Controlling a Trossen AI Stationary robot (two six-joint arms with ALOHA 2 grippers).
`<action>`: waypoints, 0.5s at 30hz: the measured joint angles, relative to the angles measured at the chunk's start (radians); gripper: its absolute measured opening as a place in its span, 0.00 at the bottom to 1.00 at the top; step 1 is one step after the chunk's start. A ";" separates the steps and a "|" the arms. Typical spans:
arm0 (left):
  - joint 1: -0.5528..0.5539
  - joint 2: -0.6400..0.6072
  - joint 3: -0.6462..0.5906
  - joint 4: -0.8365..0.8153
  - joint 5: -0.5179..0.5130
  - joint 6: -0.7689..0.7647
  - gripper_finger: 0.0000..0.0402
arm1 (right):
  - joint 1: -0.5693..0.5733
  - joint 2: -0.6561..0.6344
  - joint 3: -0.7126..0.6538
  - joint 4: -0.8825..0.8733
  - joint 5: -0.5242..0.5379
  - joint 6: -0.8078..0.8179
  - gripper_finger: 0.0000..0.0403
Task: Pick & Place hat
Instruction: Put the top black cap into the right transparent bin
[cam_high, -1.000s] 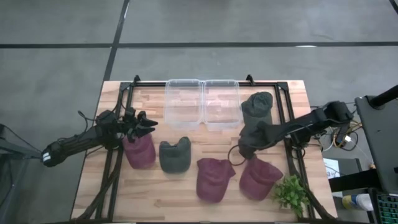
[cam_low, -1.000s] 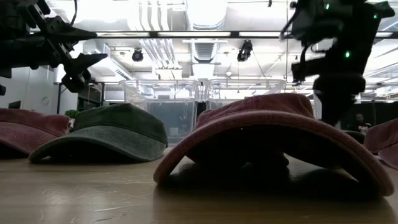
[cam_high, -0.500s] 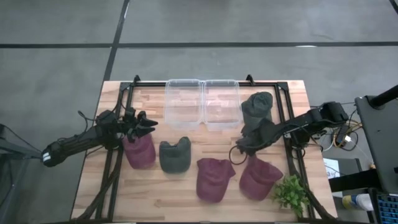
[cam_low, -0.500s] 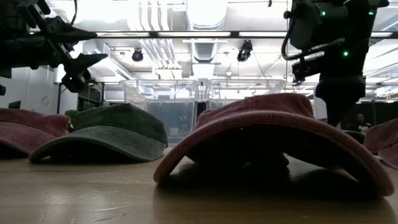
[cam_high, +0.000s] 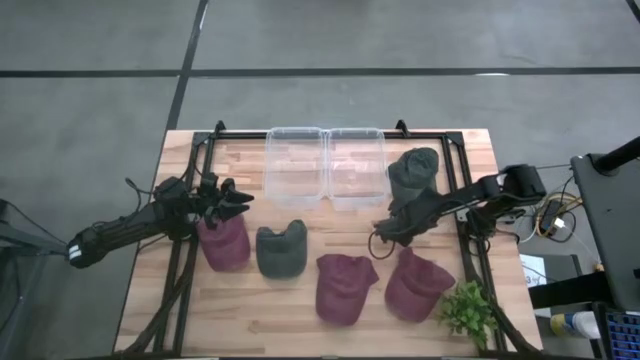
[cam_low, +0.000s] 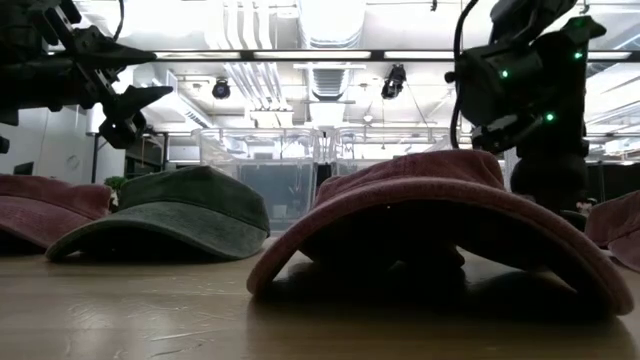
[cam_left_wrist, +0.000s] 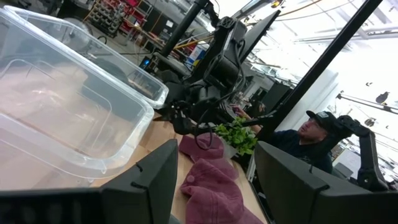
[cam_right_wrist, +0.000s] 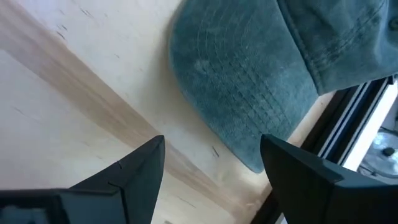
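Note:
Five hats lie on the wooden table: a maroon one (cam_high: 224, 241), a green one (cam_high: 281, 250), two more maroon ones (cam_high: 343, 287) (cam_high: 417, 285), and a green hat (cam_high: 413, 172) at the far right, resting crown up. My right gripper (cam_high: 390, 226) is open and empty. It points down at bare wood just on the near side of that far-right green hat's brim (cam_right_wrist: 249, 81). My left gripper (cam_high: 236, 201) is open and empty. It hovers above the far end of the leftmost maroon hat.
Two clear plastic bins (cam_high: 295, 165) (cam_high: 357, 165) stand side by side at the far middle. A small green plant (cam_high: 468, 310) stands at the near right corner. Black frame rails (cam_high: 452, 190) run along the table's sides. A person (cam_left_wrist: 311, 134) shows beyond the table.
My right gripper has gone a little toward the table's far edge, closer to the far-right green hat's brim, and its arm has drawn in. My left arm and all the hats have kept still.

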 joint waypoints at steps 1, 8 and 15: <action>0.000 0.000 0.000 0.000 0.000 0.000 0.51 | 0.001 0.004 0.000 -0.003 0.000 0.000 0.64; 0.000 0.000 0.000 0.000 0.000 -0.009 0.51 | 0.001 0.006 0.000 -0.034 0.001 0.026 0.63; 0.000 0.000 0.000 0.000 0.000 -0.010 0.51 | -0.001 -0.031 0.000 -0.075 0.001 0.044 0.62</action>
